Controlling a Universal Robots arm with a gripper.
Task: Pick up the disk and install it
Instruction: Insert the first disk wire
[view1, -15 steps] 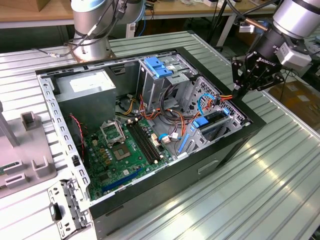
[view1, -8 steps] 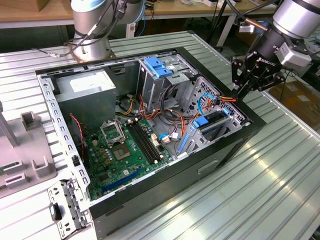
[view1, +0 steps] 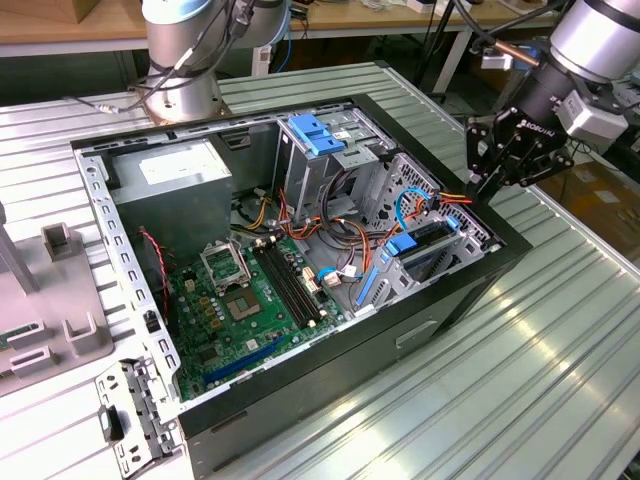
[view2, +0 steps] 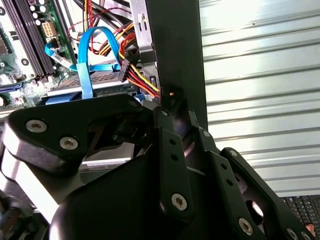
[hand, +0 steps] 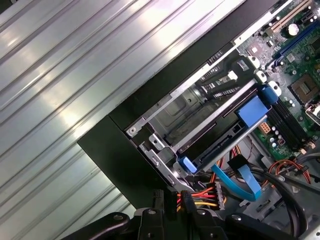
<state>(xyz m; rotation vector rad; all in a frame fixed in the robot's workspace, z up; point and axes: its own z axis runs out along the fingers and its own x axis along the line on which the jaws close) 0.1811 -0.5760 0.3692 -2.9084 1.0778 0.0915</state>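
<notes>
In the exterior view the hand (view1: 497, 170) hovers just above the computer case's (view1: 330, 400) corner on the exterior view's right, over the ribbed metal bench (view1: 520, 360). Its black fingers (view1: 478, 150) are partly open and empty. Just beside it, inside the case, the disk (view1: 425, 250) sits in the drive cage with its blue rails showing, and in the first wrist view the disk (hand: 220, 135) lies seated in the bay beside a blue data cable (hand: 240, 180). Farther in lies the green motherboard (view1: 240, 300), then the grey power supply (view1: 170, 180).
</notes>
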